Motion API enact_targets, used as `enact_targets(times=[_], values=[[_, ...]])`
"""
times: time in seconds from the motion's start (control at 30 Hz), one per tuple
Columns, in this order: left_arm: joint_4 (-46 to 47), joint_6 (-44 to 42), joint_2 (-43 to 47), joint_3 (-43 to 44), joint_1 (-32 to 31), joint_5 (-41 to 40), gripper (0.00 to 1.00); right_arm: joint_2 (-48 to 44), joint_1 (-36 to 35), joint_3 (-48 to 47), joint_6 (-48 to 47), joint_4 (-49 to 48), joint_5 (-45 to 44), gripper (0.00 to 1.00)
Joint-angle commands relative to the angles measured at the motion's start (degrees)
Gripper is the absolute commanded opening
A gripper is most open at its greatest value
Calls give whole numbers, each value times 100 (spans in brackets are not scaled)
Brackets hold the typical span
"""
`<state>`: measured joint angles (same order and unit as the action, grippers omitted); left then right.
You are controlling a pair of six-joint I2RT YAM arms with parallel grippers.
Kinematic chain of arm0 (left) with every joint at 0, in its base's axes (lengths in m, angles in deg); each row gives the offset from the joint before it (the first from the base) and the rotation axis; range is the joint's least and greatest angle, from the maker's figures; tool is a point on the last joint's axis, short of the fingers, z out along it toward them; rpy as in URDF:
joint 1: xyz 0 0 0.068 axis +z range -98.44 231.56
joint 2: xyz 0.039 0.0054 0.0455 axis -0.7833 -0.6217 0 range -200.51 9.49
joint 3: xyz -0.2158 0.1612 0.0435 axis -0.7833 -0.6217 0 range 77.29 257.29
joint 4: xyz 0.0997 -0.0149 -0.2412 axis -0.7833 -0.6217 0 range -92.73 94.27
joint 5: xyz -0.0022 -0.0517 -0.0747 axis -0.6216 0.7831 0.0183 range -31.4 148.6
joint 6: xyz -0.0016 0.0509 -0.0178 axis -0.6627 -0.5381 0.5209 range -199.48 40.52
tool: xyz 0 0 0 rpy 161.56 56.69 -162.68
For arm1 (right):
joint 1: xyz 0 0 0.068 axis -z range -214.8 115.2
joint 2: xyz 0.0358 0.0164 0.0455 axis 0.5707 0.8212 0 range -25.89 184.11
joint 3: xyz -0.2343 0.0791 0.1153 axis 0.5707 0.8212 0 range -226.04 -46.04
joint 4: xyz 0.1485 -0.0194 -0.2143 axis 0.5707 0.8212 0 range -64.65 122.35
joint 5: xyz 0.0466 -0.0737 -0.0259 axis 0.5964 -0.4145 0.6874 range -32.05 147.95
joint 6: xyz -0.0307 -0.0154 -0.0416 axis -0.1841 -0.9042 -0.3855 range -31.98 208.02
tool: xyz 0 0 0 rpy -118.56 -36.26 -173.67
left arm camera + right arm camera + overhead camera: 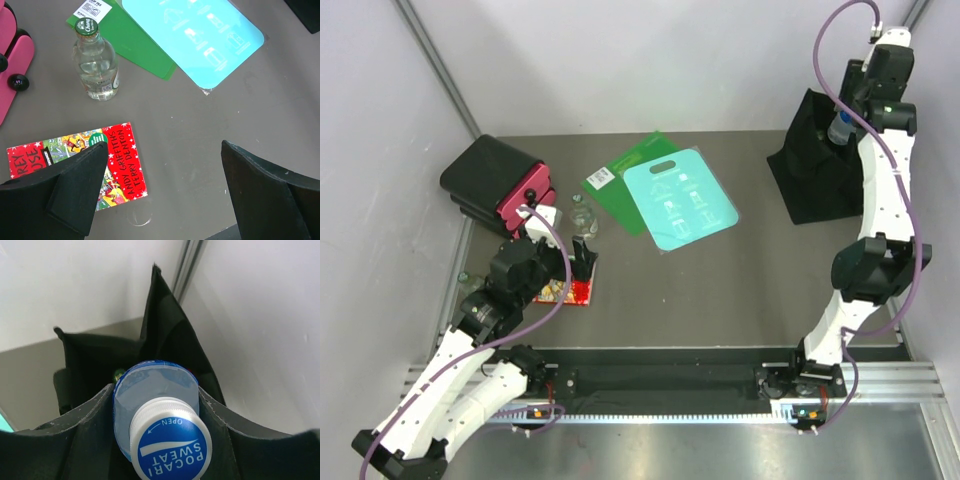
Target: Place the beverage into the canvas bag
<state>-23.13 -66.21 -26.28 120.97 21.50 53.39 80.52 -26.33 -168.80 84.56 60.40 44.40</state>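
Right wrist: right claw [157,440] clenched on one beverage bottle [155,390] over one canvas bag [95,360]; left claw [164,150] released.

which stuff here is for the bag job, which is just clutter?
Job:
- Pocari bottle, gripped by the right hand
- canvas bag, under it

Lying about:
- glass bottle
- book
- green sheet
- blue sheet
- case

The left hand is open, holding nothing.
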Motion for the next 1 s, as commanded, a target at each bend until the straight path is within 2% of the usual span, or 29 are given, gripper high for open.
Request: enact_targets(times=[0.0,0.13,0.3,0.57,0.97], values=[[323,-89,44,-35,-17,-15,99,-867,120,-91,-23,-166,-421,0],[323,-89,61,-35,-17,-15,99,-1078,129,244,-5,-33,-500,0],[323,-89,79,-35,-17,20,99,-850,138,-177,-58,485,-764,0],[323,-80,114,-44,-17,-15,99,-622,208,15,100,828,-571,0],[323,-97,123,-44,-17,-41,99,-191,374,964,48,-349,0,0]])
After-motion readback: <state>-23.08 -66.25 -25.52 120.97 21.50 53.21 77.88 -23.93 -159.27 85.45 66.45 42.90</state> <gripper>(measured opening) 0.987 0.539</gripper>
